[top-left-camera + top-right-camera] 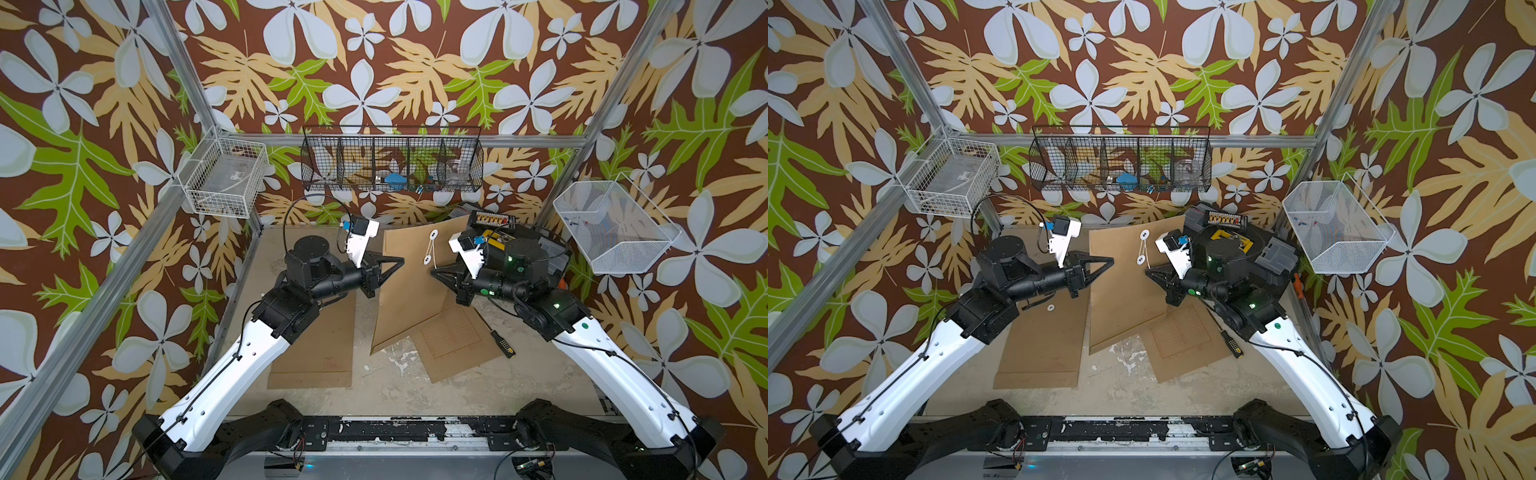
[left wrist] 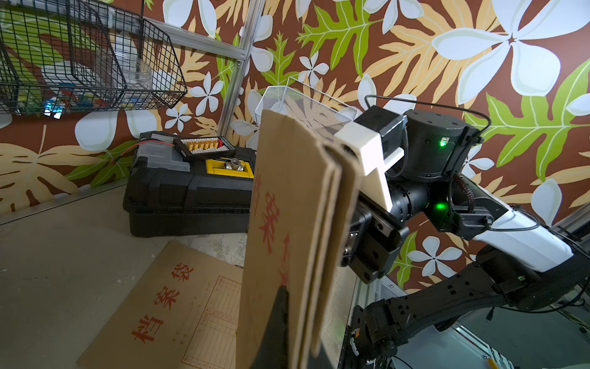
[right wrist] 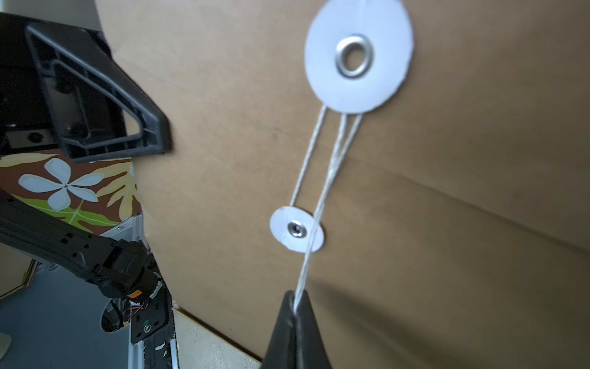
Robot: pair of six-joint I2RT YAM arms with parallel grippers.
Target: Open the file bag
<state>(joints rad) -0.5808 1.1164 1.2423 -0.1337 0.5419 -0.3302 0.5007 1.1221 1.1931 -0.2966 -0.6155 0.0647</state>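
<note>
1. Floral wallpaper rings a scuffed tabletop (image 1: 395, 386). A black toolbox (image 2: 191, 204) sits at the back, and the file bag (image 1: 411, 286) stands on edge just beside the toolbox, on its left-arm side.
2. Risk: the string (image 3: 322, 179) runs taut from one white disc (image 3: 357, 56) past the second disc (image 3: 296, 228), and seems still looped round the second. A straight pull toward the toolbox would likely tighten that loop instead of unwinding it, or tear a disc off the paper.
3. Risk: the left gripper (image 1: 401, 261) is clenched only on the bag's edge farthest from the toolbox. A hard tug on the string could slide the bag out of that pinch or crumple it.
4. The right gripper (image 3: 295, 303) is clamped on the string, not on the bag, on the bag's toolbox side. The bag stands between the two sets of jaws, with both discs facing the right pair.
</note>
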